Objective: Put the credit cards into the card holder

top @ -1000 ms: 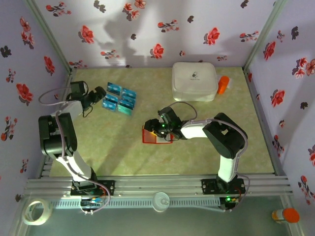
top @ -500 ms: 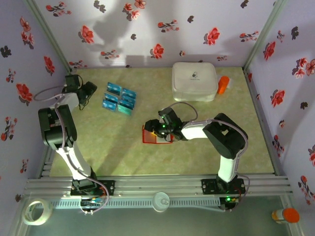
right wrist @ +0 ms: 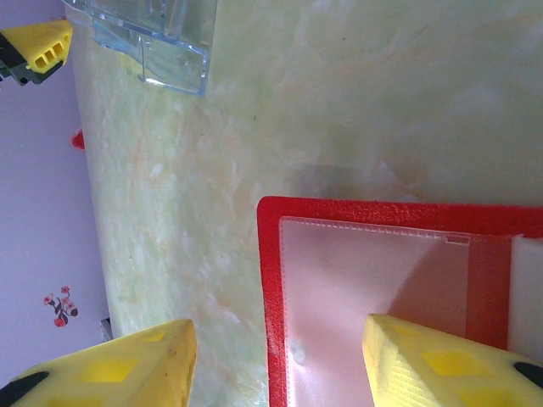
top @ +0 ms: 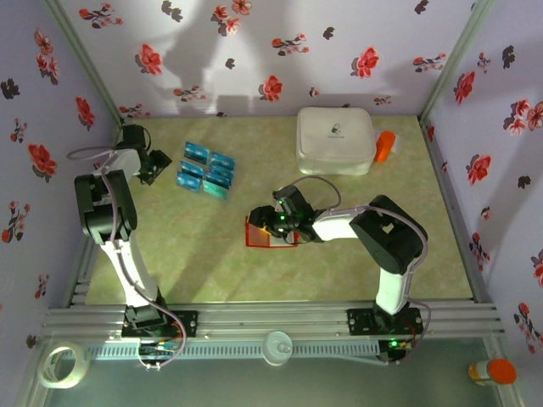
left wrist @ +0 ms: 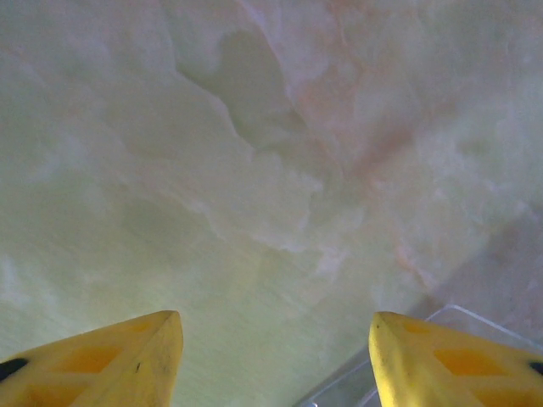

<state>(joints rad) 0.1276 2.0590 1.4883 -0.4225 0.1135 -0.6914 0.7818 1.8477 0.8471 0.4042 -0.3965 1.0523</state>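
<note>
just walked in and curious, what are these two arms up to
The job is loading cards into a red wallet. The wallet lies open mid-table, and the right gripper hangs open over its edge, one finger above the clear pocket and the other above the table. The part of the pocket that shows looks empty. The cards lie clustered at the far left. The left gripper is open and empty over bare table just left of them.

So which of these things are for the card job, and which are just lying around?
For the job:
- the credit cards
- the red card holder

Just lying about:
- the white box
- the orange thing beside it
- the tape roll
- the orange-capped bottle
</note>
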